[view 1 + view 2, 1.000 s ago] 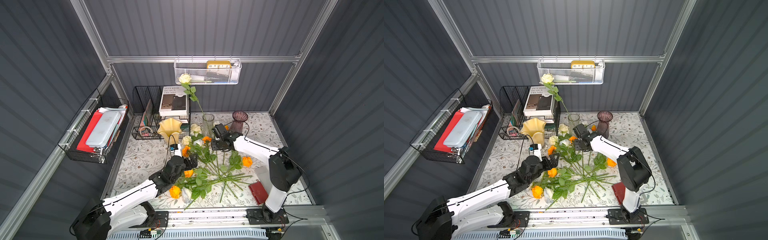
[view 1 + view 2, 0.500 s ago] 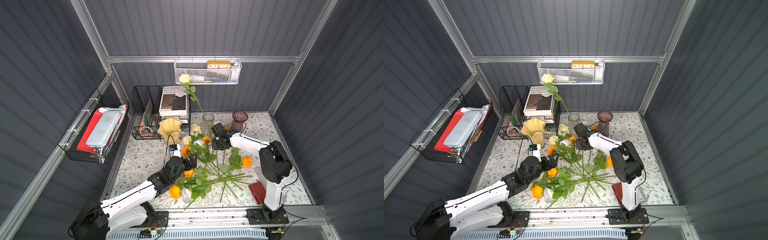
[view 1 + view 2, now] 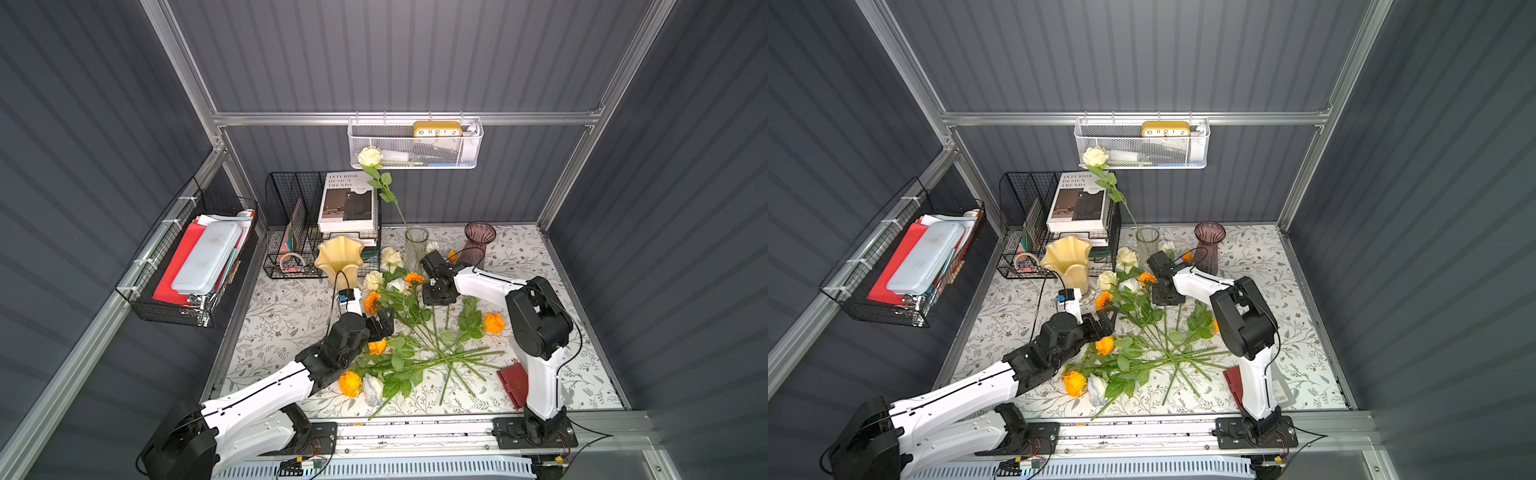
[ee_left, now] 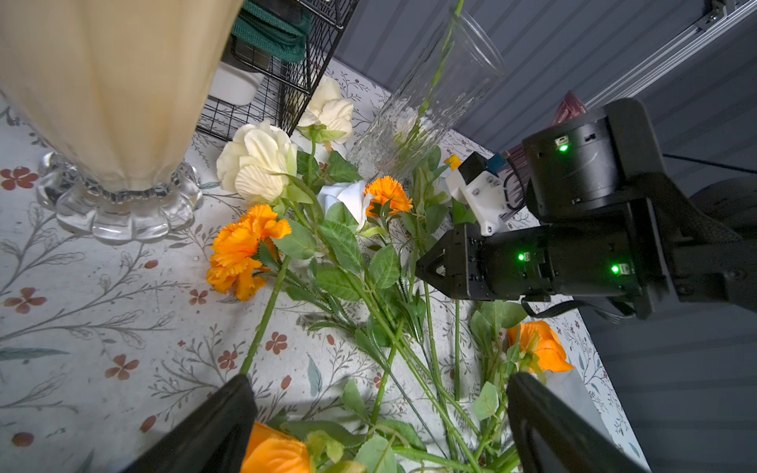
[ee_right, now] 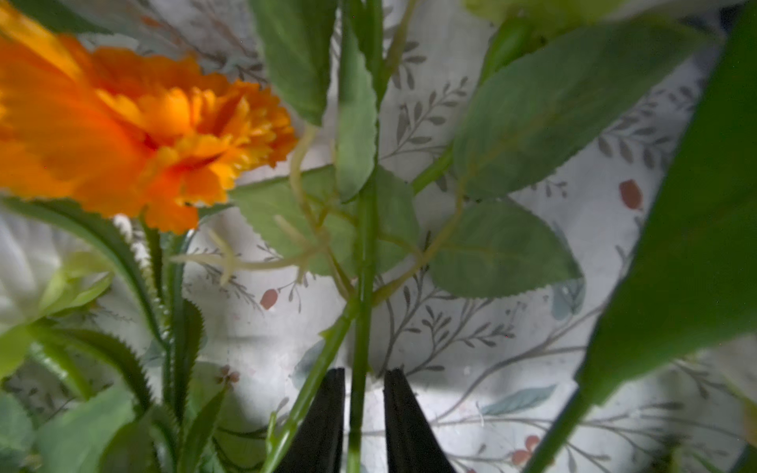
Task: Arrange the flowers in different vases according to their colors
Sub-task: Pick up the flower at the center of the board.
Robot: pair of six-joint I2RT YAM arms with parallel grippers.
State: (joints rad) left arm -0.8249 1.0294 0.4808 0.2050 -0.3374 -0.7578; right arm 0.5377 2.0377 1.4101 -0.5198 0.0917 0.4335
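Just in front of the clear vase (image 3: pixel 416 245), the right tool (image 5: pixel 360 376) sat with narrow jaws astride one flower stem (image 5: pixel 363 262), slim gaps either side, its long axis running straight out between them; the left tool (image 4: pixel 377 381), gaping wide, hung farther from that vase

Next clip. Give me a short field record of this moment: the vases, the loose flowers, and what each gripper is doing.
clear glass vase: upright, holds one cream rose on a long stem
pale yellow vase: upright, no flower standing in it
purple vase: upright, no flower standing in it
loose flowers: orange, cream and white blooms lying crossed on the floral tablecloth
left gripper: open wide over the stems, holding nothing
right gripper: jaws narrow either side of a green stem, gap visible
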